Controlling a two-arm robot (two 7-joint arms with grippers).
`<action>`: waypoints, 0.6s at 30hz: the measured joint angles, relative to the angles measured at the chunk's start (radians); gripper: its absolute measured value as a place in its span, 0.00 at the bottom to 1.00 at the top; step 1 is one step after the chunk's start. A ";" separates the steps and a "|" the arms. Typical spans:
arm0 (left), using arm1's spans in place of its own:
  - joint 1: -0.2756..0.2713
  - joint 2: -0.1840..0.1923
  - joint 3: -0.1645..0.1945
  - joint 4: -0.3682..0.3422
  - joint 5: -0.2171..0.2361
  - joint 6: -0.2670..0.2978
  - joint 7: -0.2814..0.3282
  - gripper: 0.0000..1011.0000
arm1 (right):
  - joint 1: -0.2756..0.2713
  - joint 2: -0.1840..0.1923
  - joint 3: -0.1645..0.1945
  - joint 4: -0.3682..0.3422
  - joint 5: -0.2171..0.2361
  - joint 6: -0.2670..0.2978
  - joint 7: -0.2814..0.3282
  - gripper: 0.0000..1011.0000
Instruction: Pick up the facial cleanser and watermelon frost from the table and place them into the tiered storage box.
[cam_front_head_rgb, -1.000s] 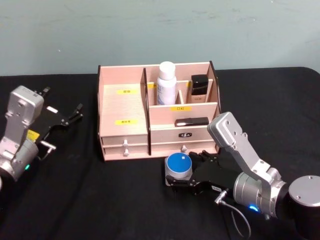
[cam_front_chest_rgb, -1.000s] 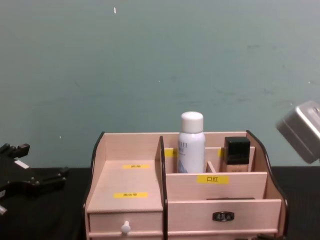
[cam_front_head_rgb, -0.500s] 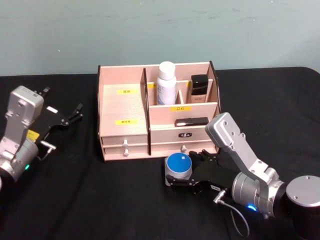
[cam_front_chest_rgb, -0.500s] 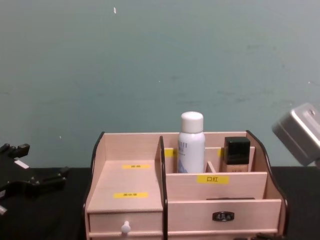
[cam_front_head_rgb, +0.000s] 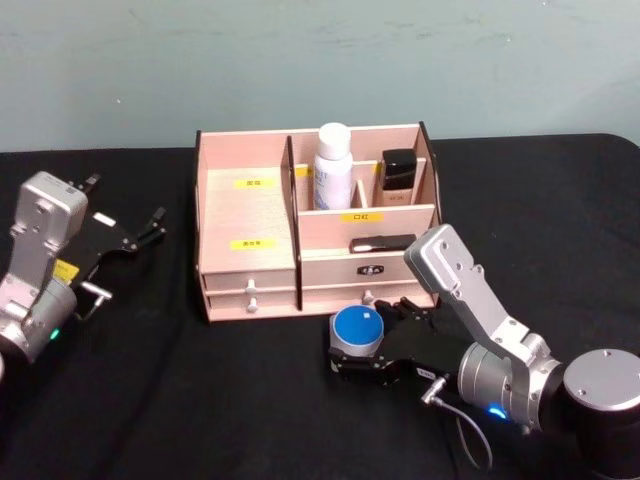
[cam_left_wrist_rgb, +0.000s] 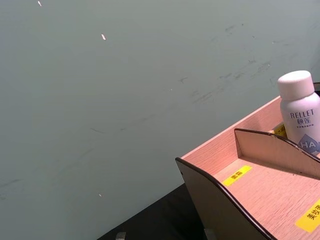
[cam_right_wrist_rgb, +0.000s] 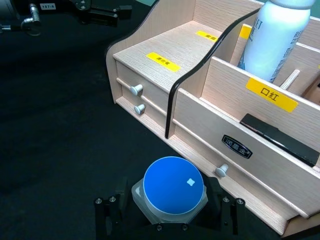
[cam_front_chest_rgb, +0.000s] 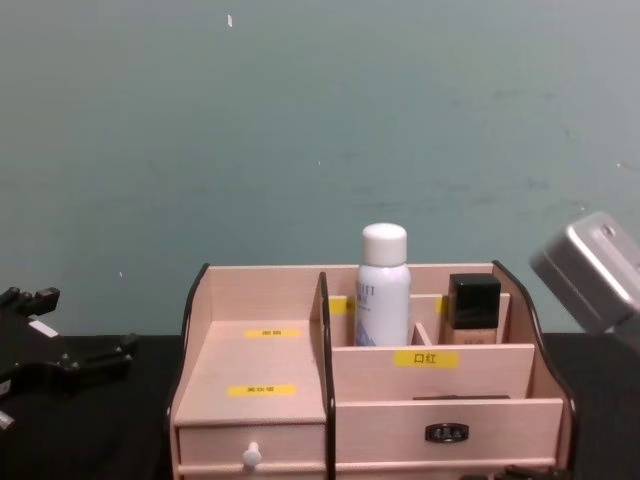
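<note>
While the black table is carrying the tiered storage box at its middle, your left gripper is idling well to its left. Your right gripper is sitting low before the drawers. The white bottle is standing upright in a rear compartment. The right fingers are open around the blue-lidded jar on the table.

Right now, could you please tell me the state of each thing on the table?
Tiered storage box: drawers shut.
White bottle: capped, upright in a rear compartment.
Dark-capped bottle: upright, rear right compartment.
Blue-lidded jar: lid on, standing on table.
Right gripper: low, around the blue-lidded jar.
Left gripper: parked at left.
</note>
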 joint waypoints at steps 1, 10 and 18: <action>0.000 0.000 0.000 0.000 0.000 0.000 0.000 1.00 | 0.001 -0.001 0.000 0.002 -0.002 0.000 0.001 0.99; 0.000 0.000 0.000 0.000 0.000 0.000 0.000 1.00 | 0.012 -0.007 -0.005 0.016 -0.017 -0.002 0.007 0.99; 0.000 0.000 0.000 0.000 0.000 0.000 0.000 1.00 | 0.016 -0.008 -0.008 0.019 -0.026 -0.001 0.008 0.99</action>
